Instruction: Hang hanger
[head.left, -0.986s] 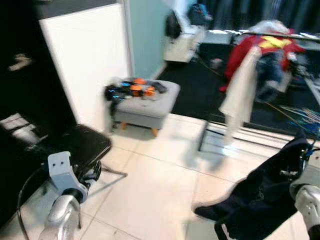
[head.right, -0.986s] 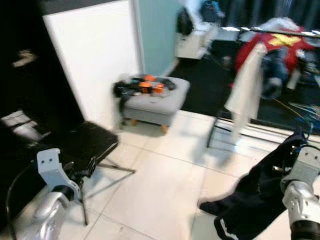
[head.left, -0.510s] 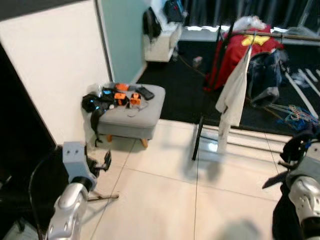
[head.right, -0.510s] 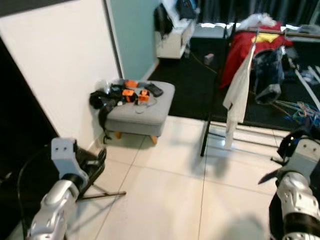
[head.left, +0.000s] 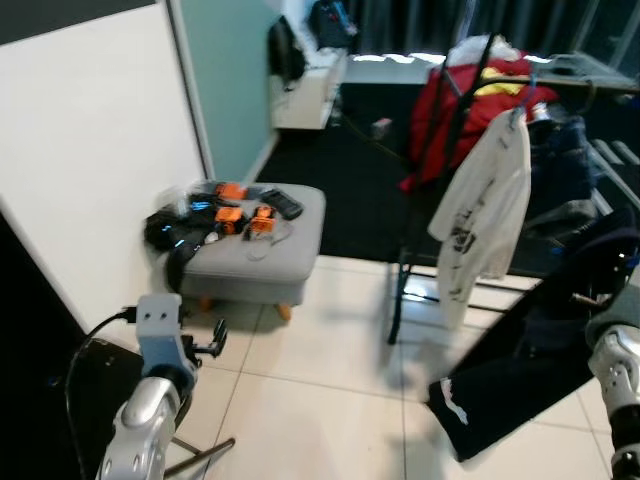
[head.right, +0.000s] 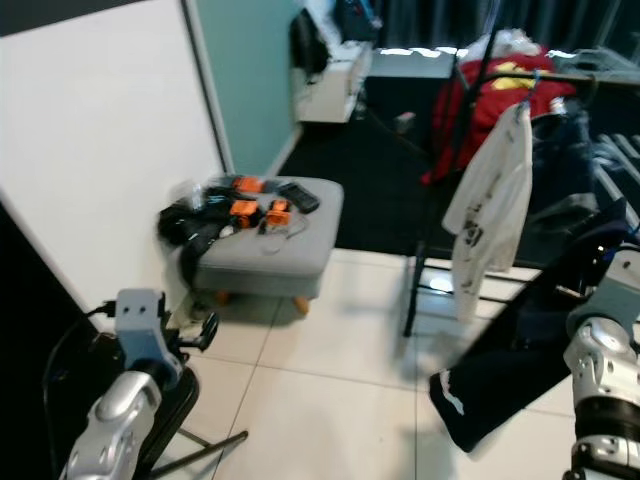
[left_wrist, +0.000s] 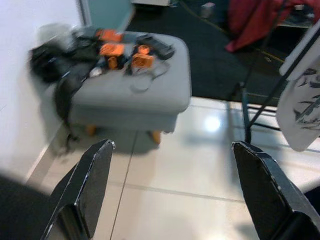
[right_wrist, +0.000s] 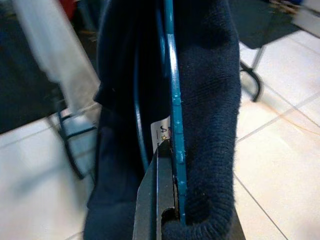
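The hanger (right_wrist: 172, 115) is a thin teal one, wrapped in a dark navy garment (head.left: 545, 350) that hangs from it in a long slanting drape above the pale tiled floor (head.left: 330, 390). In the right wrist view the right gripper (right_wrist: 167, 200) has its black fingers pinched tight on the hanger's teal bar, with the knitted fabric bunched around them and a small white label just beside the grip. From the head camera this load sits low at the robot's right, held up by the silver right arm, near the foot of a clothes rack (head.left: 455, 150).

The rack stands just beyond the garment, on the edge where tile meets dark carpet. A white printed shirt (head.left: 485, 215) hangs from its rail, with a red garment (head.left: 445, 120) and some darker clothes behind.

The left gripper (left_wrist: 172, 190) is held out low at the robot's left, its two black fingers spread wide with nothing between them. It looks toward a grey footstool (head.left: 260, 260) set against the white wall, which carries black straps and several orange and black gadgets (head.left: 235, 205). A black chair (head.right: 165, 420) stands beneath the left arm
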